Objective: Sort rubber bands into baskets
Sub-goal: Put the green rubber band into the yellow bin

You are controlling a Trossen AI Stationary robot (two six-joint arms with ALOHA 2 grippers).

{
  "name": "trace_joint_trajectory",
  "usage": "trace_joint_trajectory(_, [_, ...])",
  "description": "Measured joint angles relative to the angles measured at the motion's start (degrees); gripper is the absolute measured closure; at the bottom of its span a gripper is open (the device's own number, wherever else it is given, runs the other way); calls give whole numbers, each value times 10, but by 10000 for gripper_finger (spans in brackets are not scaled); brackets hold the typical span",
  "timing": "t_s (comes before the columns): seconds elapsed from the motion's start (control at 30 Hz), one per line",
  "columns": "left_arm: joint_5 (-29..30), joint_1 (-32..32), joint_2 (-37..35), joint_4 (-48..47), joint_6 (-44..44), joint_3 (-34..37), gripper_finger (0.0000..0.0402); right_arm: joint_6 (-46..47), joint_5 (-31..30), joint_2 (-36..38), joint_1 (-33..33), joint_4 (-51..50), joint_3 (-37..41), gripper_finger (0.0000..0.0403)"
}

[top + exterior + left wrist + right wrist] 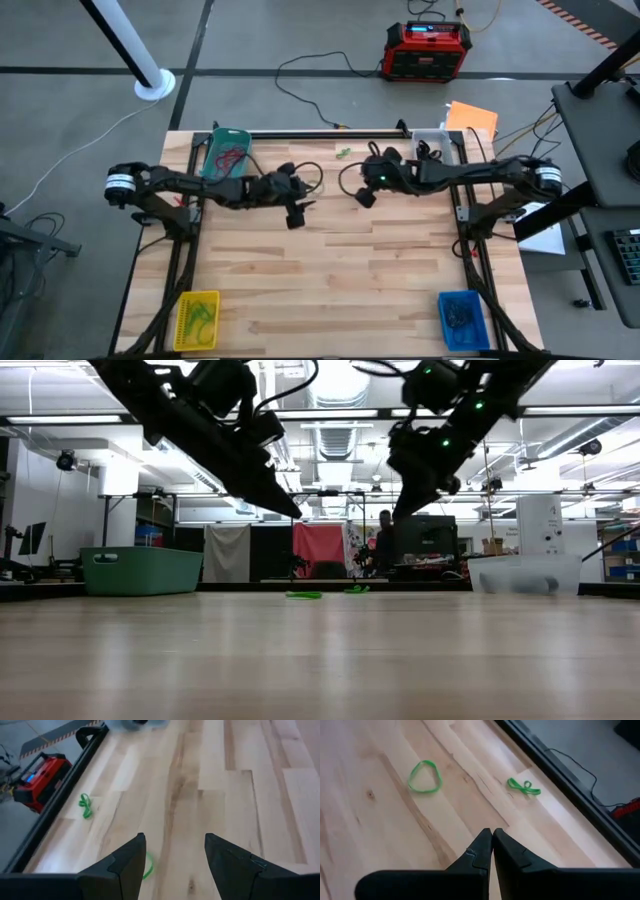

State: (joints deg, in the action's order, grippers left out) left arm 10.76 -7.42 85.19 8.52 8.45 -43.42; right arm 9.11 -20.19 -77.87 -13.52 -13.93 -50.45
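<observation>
Left tool [172,865] open, empty, above pale wooden surface [235,795]; thin green rubber loop [148,865] just beside finger, may slip flat. Right tool [492,847] closed, empty.

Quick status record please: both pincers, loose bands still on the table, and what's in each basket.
left pincer: open, empty, above table centre
right pincer: shut, empty, near the loose bands
loose green bands: one open loop, one twisted, near the table's far edge
teal basket: red bands
clear basket: contents unclear
yellow basket: green bands
blue basket: dark bands
</observation>
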Motion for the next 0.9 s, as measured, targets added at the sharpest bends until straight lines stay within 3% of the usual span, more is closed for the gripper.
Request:
trace_joint_trajectory(0.3, [-13, -23, 15, 38, 3, 0, 214, 5, 1, 96, 0, 59, 68, 392])
trace_joint_trajectory(0.6, [-8, -39, 141, 64, 17, -46, 214, 16, 2, 118, 0, 65, 89, 392])
trace_joint_trajectory(0.9, [-8, -74, 233, -40, 46, -127, 214, 13, 2, 118, 0, 66, 90, 392])
